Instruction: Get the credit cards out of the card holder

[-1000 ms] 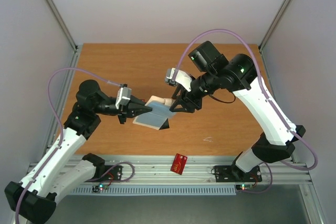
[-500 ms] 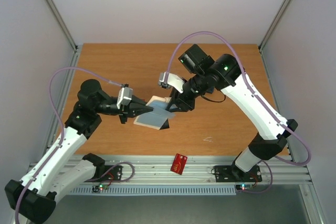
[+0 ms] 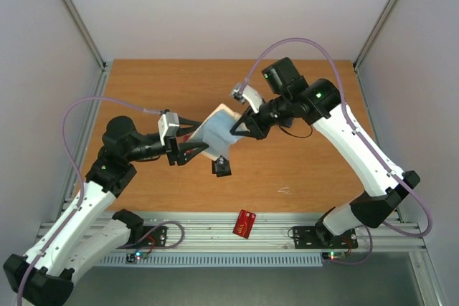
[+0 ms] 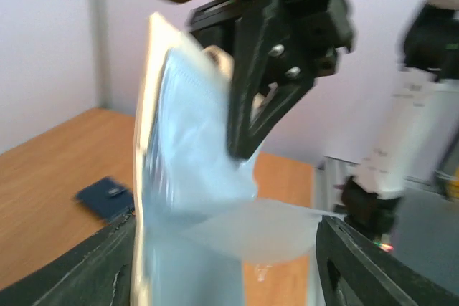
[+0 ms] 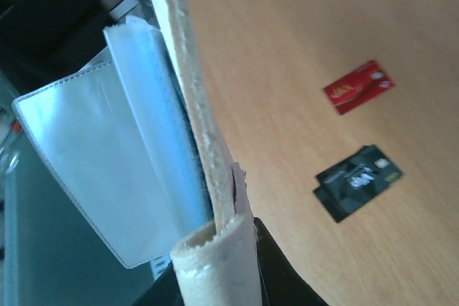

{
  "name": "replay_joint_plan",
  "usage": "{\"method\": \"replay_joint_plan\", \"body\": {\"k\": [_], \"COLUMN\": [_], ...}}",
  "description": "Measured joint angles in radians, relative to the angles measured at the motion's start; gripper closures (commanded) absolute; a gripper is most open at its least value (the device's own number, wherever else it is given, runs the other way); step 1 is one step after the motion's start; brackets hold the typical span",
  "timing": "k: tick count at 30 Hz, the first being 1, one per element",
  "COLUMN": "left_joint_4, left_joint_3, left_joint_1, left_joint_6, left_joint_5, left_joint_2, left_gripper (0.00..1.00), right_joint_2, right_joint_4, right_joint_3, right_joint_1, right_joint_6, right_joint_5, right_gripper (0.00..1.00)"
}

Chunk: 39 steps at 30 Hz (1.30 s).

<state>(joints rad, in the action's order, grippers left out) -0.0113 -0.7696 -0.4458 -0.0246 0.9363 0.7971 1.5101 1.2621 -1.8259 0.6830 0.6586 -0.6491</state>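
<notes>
The card holder hangs above the table's middle, beige cover underneath and grey-blue sleeves fanned out. My right gripper is shut on the beige cover's edge. My left gripper stands open at the holder's left side. Its fingers are wide apart, with a loose sleeve between them. A black card with pale markings lies on the table under the holder, and shows as a black card in the right wrist view. One red card lies on the front rail.
In the left wrist view a small dark blue flat piece lies on the wooden table. Metal rails run along the front edge. Grey walls close the back and both sides.
The right gripper has shut on the holder, tilting it up and back. The left gripper has opened and let go. The black card under the holder now shows.
</notes>
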Motion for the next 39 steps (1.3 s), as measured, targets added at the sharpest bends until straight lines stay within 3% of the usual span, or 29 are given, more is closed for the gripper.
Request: {"method": "replay_joint_plan", "body": {"k": [7, 9, 14, 18, 29, 37, 39], "left_joint_4": [-0.001, 0.005, 0.007, 0.006, 0.126, 0.148, 0.160], "left_joint_3": [0.043, 0.056, 0.064, 0.064, 0.064, 0.064, 0.064], "left_joint_1": [0.000, 0.000, 0.000, 0.000, 0.006, 0.034, 0.037], "left_joint_6": [-0.183, -0.223, -0.258, -0.282, -0.404, -0.475, -0.488], "left_joint_5": [-0.356, -0.369, -0.334, -0.379, -0.331, -0.356, -0.344], "left_joint_2": [-0.026, -0.026, -0.030, -0.043, -0.069, -0.062, -0.049], "left_gripper": [0.25, 0.15, 0.09, 0.04, 0.01, 0.01, 0.07], "right_joint_2": [-0.114, -0.140, -0.183, -0.223, -0.198, -0.172, -0.172], "right_joint_4": [-0.241, -0.291, -0.359, -0.444, -0.666, -0.547, -0.527], "right_joint_3": [0.168, 0.197, 0.203, 0.234, 0.273, 0.199, 0.190], "right_joint_1": [-0.177, -0.221, -0.233, -0.233, -0.219, -0.146, -0.146], "right_joint_6": [-0.342, -0.447, -0.621, -0.698, -0.745, -0.555, -0.522], "right_joint_5": [0.089, 0.124, 0.190, 0.147, -0.144, -0.307, -0.332], "right_gripper": [0.99, 0.99, 0.99, 0.99, 0.99, 0.99, 0.99]}}
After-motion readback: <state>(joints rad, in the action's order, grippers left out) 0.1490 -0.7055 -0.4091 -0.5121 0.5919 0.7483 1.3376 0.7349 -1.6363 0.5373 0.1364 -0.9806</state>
